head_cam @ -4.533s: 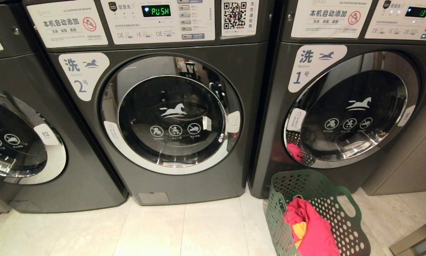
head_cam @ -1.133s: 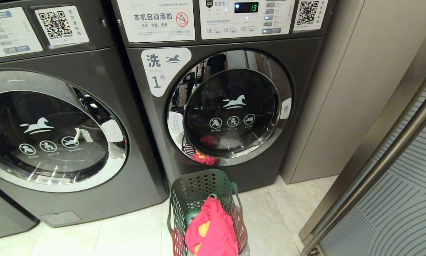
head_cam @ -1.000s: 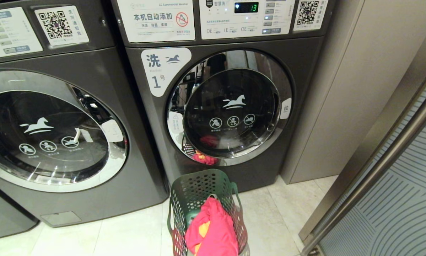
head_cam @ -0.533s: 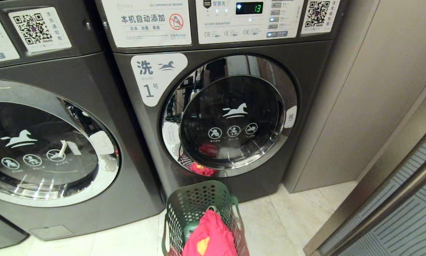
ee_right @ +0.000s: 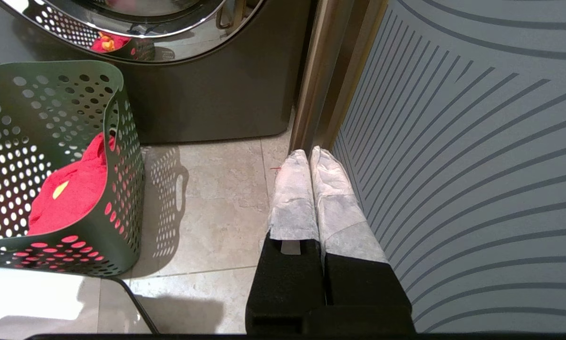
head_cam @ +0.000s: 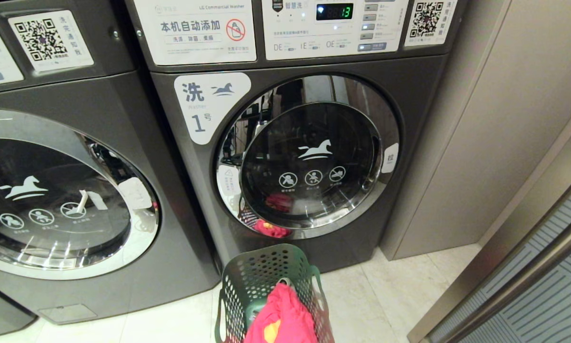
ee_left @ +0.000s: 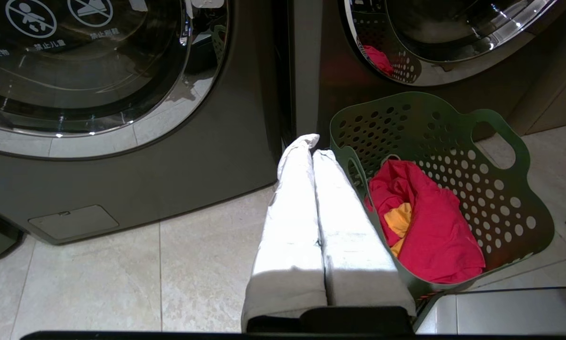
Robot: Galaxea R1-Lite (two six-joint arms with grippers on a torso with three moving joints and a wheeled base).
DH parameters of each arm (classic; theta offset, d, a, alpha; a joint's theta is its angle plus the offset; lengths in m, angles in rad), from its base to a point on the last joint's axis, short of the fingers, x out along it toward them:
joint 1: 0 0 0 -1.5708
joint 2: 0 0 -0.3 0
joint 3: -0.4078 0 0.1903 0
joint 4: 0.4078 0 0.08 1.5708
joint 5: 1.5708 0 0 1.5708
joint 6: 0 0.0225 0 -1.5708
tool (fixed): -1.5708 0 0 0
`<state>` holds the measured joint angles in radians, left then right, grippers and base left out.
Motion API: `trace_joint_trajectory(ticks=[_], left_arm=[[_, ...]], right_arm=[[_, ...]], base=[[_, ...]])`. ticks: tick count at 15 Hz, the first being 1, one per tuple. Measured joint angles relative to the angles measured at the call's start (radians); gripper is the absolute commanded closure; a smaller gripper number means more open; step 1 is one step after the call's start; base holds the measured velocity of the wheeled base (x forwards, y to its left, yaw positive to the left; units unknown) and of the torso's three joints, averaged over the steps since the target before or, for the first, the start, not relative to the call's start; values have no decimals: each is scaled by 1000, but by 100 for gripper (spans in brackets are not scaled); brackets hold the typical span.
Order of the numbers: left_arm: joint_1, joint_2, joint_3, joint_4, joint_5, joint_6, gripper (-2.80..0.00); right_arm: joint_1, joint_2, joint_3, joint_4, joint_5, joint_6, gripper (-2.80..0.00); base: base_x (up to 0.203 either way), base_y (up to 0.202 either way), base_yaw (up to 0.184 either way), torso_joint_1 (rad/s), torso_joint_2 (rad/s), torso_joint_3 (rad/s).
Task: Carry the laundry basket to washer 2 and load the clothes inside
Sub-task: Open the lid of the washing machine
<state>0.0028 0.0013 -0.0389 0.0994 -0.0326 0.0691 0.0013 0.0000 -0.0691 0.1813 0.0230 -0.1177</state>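
The laundry basket (head_cam: 266, 281) stands on the floor before the washer marked 1 (head_cam: 285, 147), clothes (head_cam: 280, 319) inside. The left gripper (ee_left: 311, 151) (fingers pressed together, empty) has it at 2 o'clock, just beside; the right gripper (ee_right: 308, 156), likewise closed, sits farther off.

Laundry basket (head_cam: 266, 281) against washer 1 (head_cam: 285, 157) — open floor (head_cam: 390, 295) beside, panelled wall (head_cam: 542, 286) right

You face a row of dark grey front-load washers; the washer labelled 1 (head_cam: 290, 143) stands centre. Pale stone floor tiles (head_cam: 390, 290) run beneath. At your right, a beige wall panel (head_cam: 495, 119) meets a grey door with curved stripes (ee_right: 476, 141)
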Motion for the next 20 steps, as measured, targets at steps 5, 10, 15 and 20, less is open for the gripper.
trace_joint_trajectory(ticks=[5, 10, 15, 20], left_arm=[[1, 43, -175, 14, 6, -1, -280], [3, 315, -346, 15, 17, -20, -280], [16, 730, -391, -115, 24, -146, -280], [136, 1156, -449, -395, -70, -223, -280]], right_arm=[[0, 0, -1, 1, 0, 4, 0], [0, 0, -1, 1, 0, 4, 0], [0, 0, -1, 0, 0, 4, 0], [0, 0, -1, 0, 0, 4, 0]], base=[[0, 0, 0, 0, 0, 0], [0, 0, 0, 0, 0, 0], [0, 0, 0, 0, 0, 0], [0, 0, 0, 0, 0, 0]])
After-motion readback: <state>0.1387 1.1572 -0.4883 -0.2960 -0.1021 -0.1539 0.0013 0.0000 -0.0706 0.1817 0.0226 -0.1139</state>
